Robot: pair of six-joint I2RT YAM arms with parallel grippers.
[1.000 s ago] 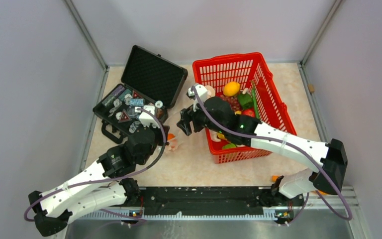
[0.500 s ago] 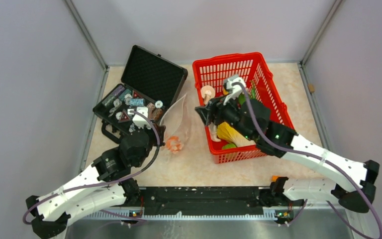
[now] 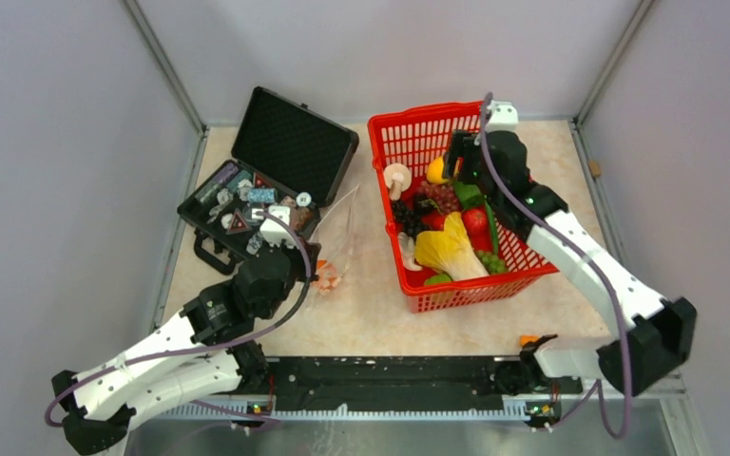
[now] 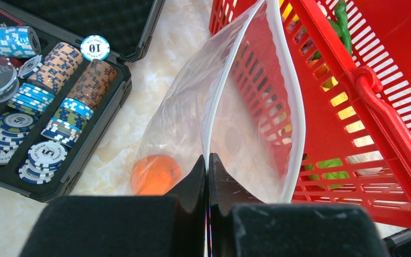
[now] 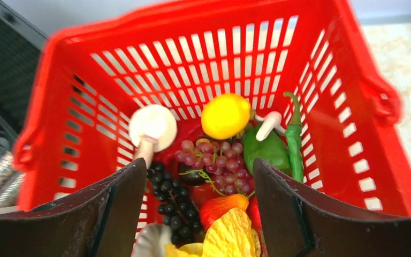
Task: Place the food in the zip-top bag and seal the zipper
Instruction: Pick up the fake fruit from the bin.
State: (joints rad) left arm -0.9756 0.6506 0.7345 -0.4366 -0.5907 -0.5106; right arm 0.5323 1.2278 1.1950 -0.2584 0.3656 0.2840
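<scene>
From above, we see the left gripper (image 3: 297, 273) at the near corner of the zip-top bag (image 3: 340, 228). The bag hangs between the black case (image 3: 290, 142) and the red basket (image 3: 523, 204), with one orange (image 3: 328, 276) inside it. The right gripper (image 3: 450, 169) hangs over the basket's far end, above the food (image 3: 451, 249) heaped there.

In the left wrist view, we find the fingers (image 4: 190, 182) pinched tight on one lip of the bag's mouth, and the zipper (image 4: 298, 93) gapes in a wide loop.

In the right wrist view, the fingers (image 5: 112, 214) are spread wide and hold nothing. Below them lie the lemon (image 5: 226, 115), mushroom (image 5: 152, 124), green pepper (image 5: 265, 151) and dark grapes (image 5: 172, 206).
</scene>
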